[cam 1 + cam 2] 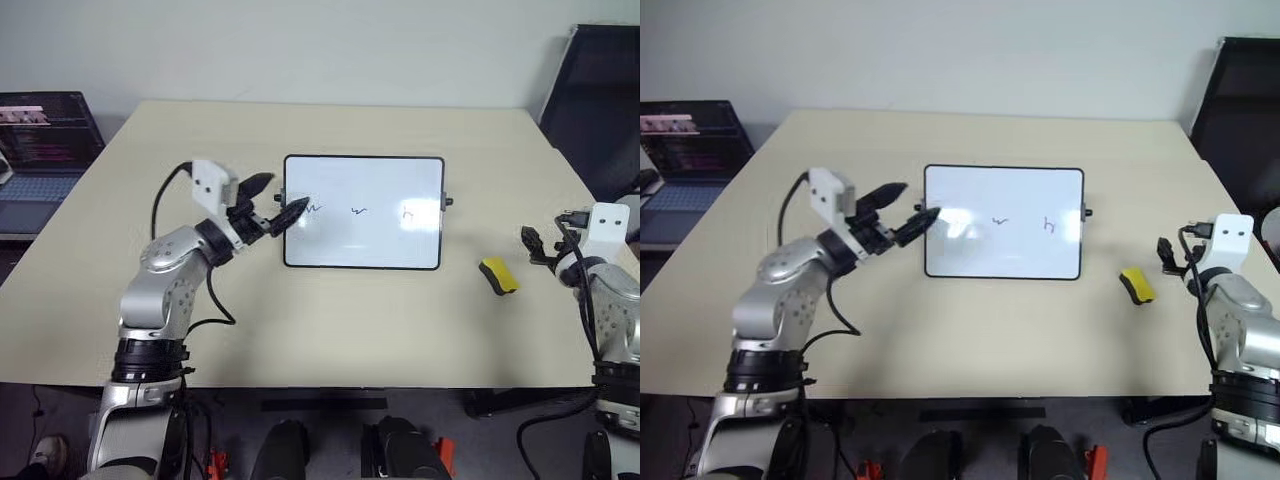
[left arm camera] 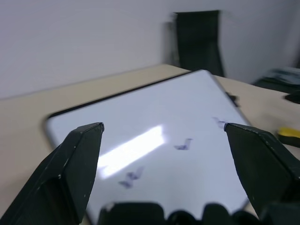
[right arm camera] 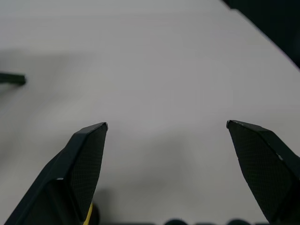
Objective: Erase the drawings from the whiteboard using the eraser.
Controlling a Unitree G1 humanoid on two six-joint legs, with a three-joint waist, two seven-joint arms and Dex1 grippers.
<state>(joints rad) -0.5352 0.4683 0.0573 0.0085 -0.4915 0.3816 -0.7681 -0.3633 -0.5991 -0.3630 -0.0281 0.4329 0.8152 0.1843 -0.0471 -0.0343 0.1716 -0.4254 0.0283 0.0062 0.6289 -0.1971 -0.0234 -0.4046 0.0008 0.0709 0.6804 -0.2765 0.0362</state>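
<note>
Still untouched, the eraser [image 1: 498, 276] lies right of the whiteboard [image 1: 364, 245]; right gripper [image 1: 531, 243], fingers apart, should straddle it squarely before closing; left gripper [image 1: 275, 200], fingers apart, hovers at the whiteboard's left edge.

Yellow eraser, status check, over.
Yellow block eraser lies loose on table, right of whiteboard. Both grippers open, empty: left gripper at board's edge, right gripper beside eraser. Nothing blocking.

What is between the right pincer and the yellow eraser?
Nothing visible. The eraser lies on bare table just left of the open right pincer, with only tabletop between them. The whiteboard sits farther left, out of the way.
</note>
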